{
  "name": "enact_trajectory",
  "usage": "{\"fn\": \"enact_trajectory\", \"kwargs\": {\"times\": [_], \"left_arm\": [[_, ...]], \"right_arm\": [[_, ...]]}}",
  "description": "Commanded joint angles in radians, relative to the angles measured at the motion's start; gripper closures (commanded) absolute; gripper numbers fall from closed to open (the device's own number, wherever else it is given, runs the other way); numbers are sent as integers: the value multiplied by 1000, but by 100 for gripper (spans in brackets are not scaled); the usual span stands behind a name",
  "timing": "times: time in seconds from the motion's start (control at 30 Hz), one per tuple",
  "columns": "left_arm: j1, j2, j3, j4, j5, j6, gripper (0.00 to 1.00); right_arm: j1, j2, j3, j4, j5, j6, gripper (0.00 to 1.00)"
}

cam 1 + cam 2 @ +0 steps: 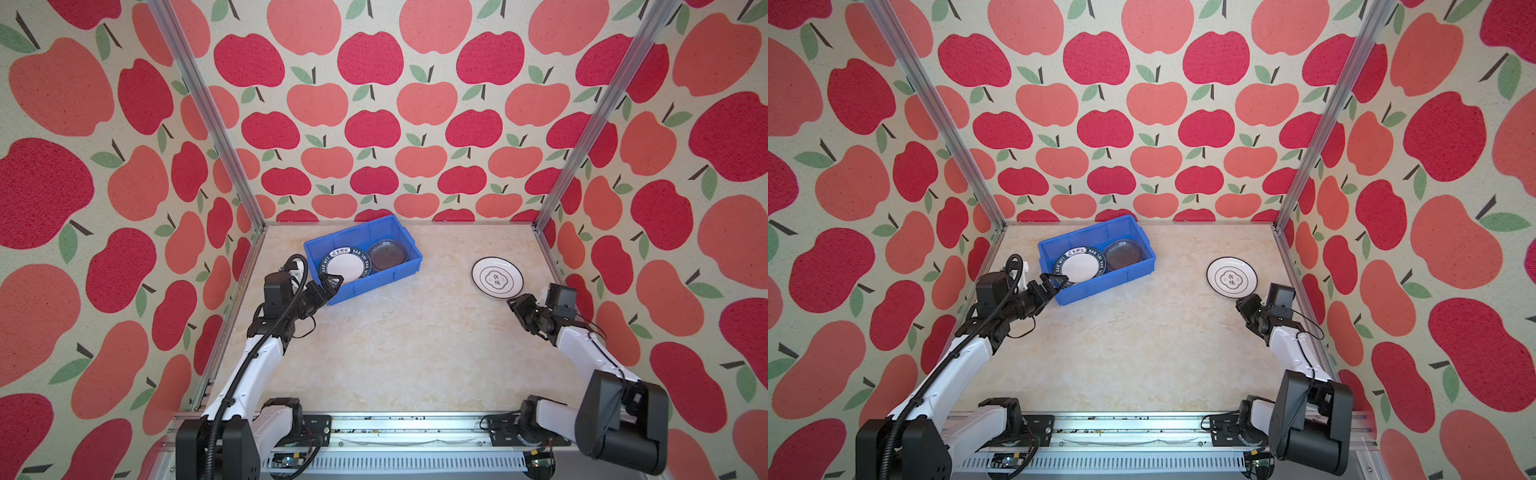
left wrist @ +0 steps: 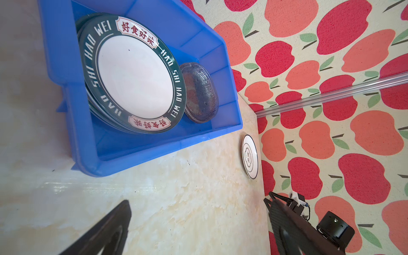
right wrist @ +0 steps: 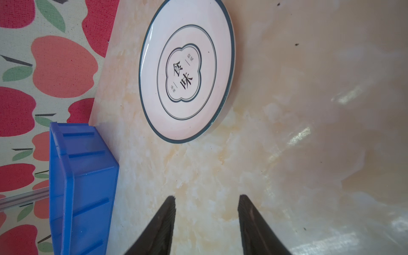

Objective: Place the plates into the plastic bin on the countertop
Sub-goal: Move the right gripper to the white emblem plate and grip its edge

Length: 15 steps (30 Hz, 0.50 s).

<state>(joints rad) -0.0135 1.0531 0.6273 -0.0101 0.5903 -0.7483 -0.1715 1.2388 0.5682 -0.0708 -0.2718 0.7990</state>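
Observation:
The blue plastic bin [image 1: 374, 284] [image 1: 1109, 286] stands askew at the back left of the countertop [image 1: 415, 332]. In it lie a stack of green-rimmed plates [image 1: 344, 266] [image 2: 134, 75] and, beside them, greyish glass plates [image 1: 388, 253] [image 2: 201, 92]. A white plate with thin black rings [image 1: 497, 277] [image 3: 187, 66] lies flat on the countertop at the right. My left gripper [image 1: 332, 289] [image 2: 198, 198] is wide open and empty at the bin's near left corner. A little short of the ringed plate's near edge, my right gripper [image 1: 517, 300] [image 3: 206, 197] is open, with nothing between its fingers.
Apple-patterned walls with aluminium posts [image 1: 208, 108] close in the left, back and right sides. The ringed plate lies near the right rail [image 1: 548, 257]. An aluminium rail with both arm bases [image 1: 374, 432] runs along the front edge.

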Motion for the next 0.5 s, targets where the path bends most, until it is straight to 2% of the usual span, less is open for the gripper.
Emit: {"fn": "enact_trajectory", "kwargs": {"times": [0.0,0.3,0.47], "left_arm": [[-2,5,28,4,-13,10,0],[-21,30,22,50,5,-12,1],[-33,56,3,94,16,-41,1]], "right_arm": [[-20,54,-34,139,-1,66,51],[-26,235,-41,376,-38,142,52],[-26,331,-16,448,-50,175,53]]}}
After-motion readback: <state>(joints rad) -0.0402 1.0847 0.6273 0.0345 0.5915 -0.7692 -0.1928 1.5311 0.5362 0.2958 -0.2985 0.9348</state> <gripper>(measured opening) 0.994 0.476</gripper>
